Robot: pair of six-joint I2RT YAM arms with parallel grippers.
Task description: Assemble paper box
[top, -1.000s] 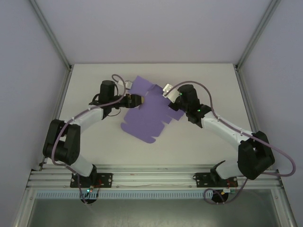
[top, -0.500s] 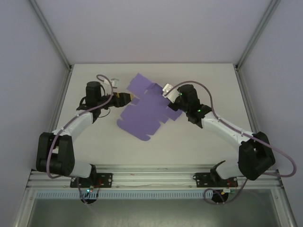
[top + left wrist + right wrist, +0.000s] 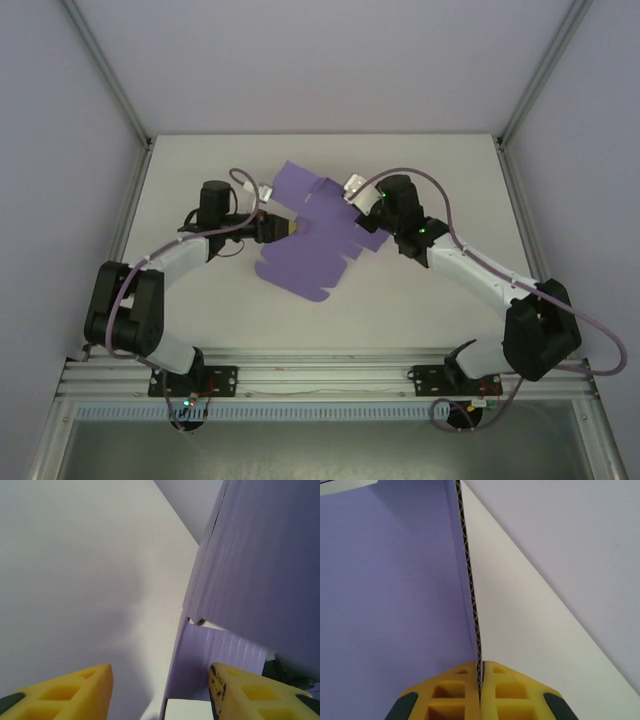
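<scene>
The paper box (image 3: 318, 240) is a flat purple die-cut sheet in the middle of the table, partly lifted on its right side. My right gripper (image 3: 480, 672) is shut on a thin corrugated edge of the sheet and sits at the sheet's upper right (image 3: 368, 208). My left gripper (image 3: 293, 228) reaches in at the sheet's left edge. In the left wrist view its yellow fingers (image 3: 65, 695) stand well apart, and a raised purple flap (image 3: 182, 665) stands edge-on between them, touching neither pad. A larger purple panel (image 3: 260, 570) rises to the right.
The white tabletop (image 3: 200, 290) is bounded by pale enclosure walls and metal frame posts (image 3: 120, 215) at left and right. Both arm bases sit on the rail (image 3: 320, 380) at the near edge. Mauve cables loop over both arms.
The left gripper drew back to the left off the sheet, then came back right to its left edge. The sheet shifted slightly. The right gripper has held its grip.
</scene>
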